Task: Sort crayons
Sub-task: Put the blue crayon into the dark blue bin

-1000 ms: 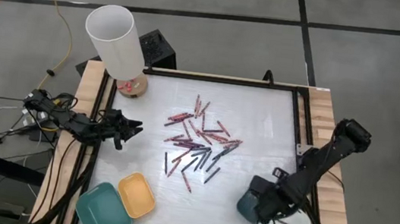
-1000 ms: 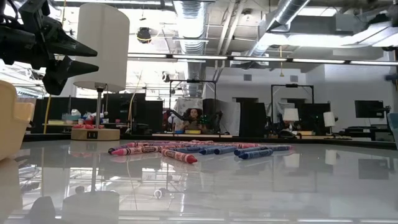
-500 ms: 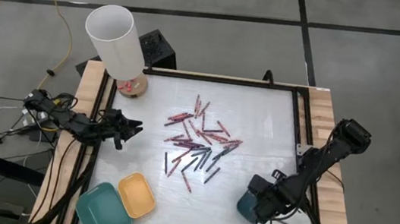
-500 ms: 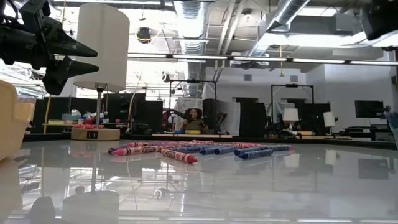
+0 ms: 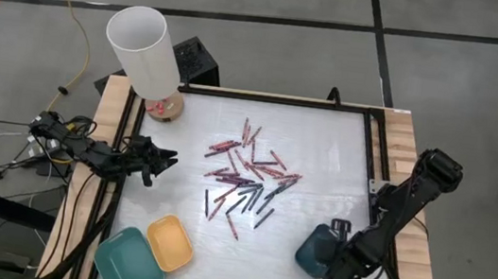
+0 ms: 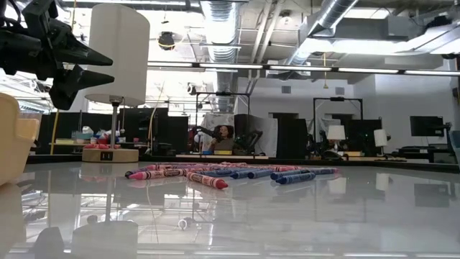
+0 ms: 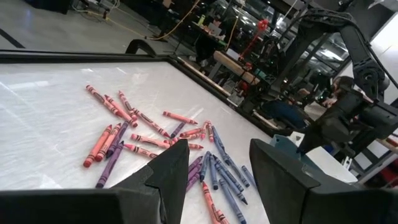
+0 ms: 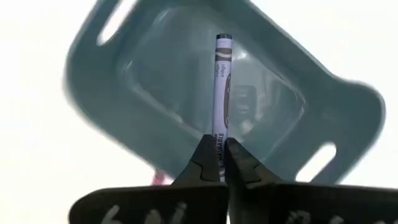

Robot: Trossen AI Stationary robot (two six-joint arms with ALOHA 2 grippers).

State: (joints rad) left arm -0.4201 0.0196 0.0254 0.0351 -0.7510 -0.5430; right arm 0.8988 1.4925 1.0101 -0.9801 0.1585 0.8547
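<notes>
bright overhead light, glare on table [image 5: 323, 158], bg blurry.

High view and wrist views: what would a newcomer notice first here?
The heap of crayons mid-table draws the eye first. Next, the right hand at the table's near right corner, shut on one blue crayon above the dark tray. Then the tall white lamp at the far left corner, with the left hand open at the left edge.

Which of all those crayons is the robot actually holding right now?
The blue crayon pinched in the right hand, poised over the dark-blue tray; most other crayons lie loose mid-table.
</notes>
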